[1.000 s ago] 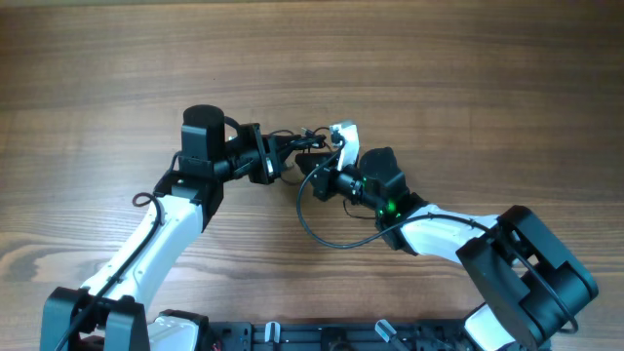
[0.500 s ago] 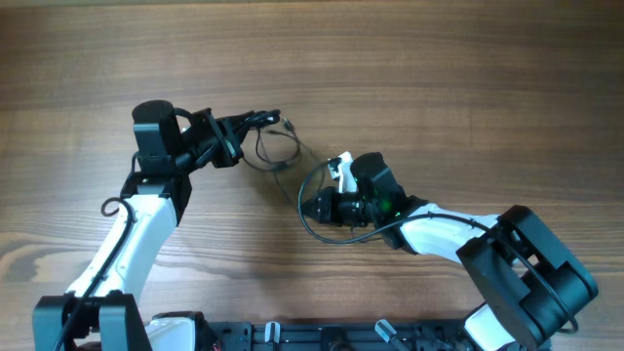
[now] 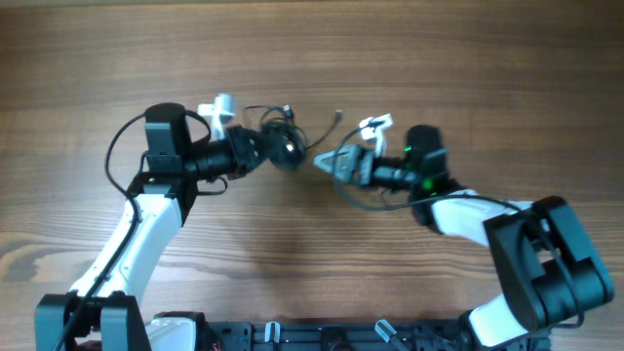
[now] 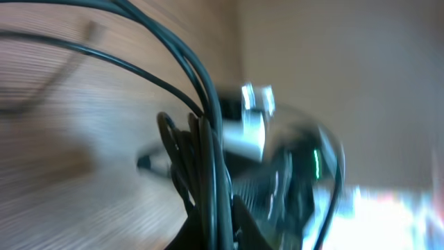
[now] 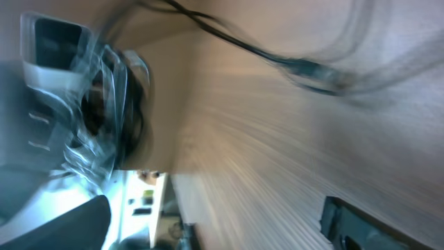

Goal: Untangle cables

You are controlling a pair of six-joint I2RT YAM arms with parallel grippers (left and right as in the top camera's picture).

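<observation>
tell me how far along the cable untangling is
Little looks done: the cables sit in a dark knot at the left gripper, with only two plug ends trailing free. In hand: the left gripper is shut on them, while the right gripper is open and holds nothing. Still to do: pulling the loops apart and laying each cable out separately.

free: table (image 3: 409, 49) far side | blocked: centre, cables (image 3: 285, 148) between left arm (image 3: 161, 210) and right arm (image 3: 458, 213)
</observation>
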